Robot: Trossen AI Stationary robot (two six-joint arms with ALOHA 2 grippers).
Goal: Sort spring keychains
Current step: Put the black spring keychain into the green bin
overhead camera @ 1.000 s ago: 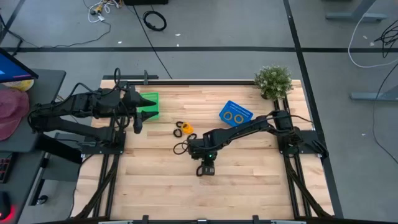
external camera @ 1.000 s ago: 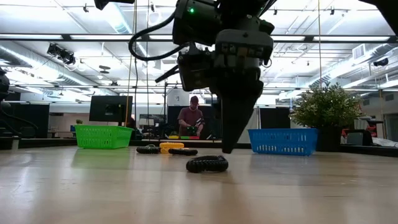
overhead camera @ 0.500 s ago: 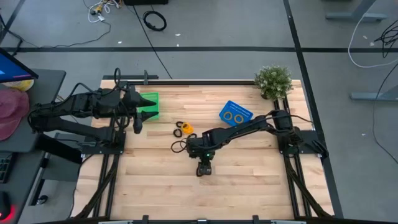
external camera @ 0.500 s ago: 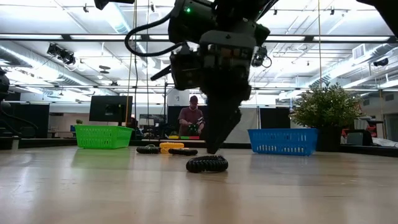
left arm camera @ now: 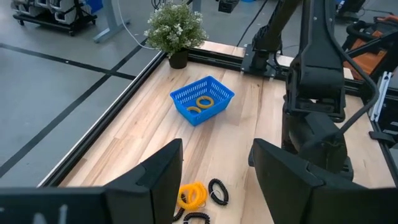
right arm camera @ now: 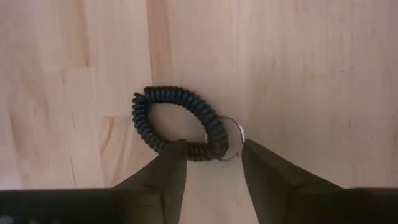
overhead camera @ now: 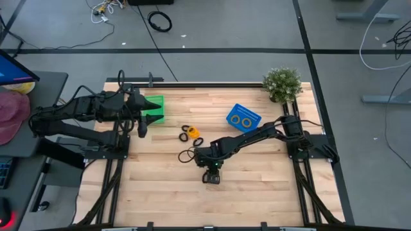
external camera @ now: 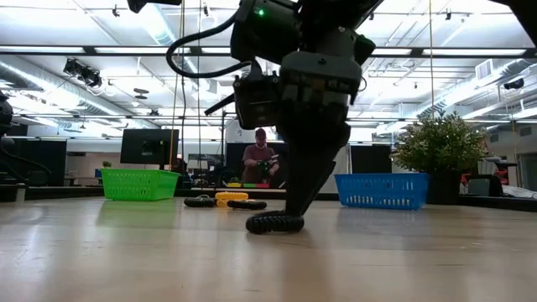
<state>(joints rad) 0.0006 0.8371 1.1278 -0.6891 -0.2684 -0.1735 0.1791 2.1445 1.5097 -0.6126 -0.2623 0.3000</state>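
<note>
- The right gripper [external camera: 295, 211] reaches down to the wooden table [external camera: 268, 260], fingertips at a black spring keychain [external camera: 274, 223].
- Farther back lie a yellow keychain [external camera: 232, 198] and three black ones [external camera: 200, 201].
- A green basket [external camera: 139, 184], blue basket [external camera: 382, 190] and potted plant [external camera: 435, 144] stand behind.

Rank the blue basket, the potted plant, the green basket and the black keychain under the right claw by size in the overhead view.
1. Potted plant
2. Blue basket and green basket, unsure: an arm covers part of the green one
3. Black keychain, smallest
</note>
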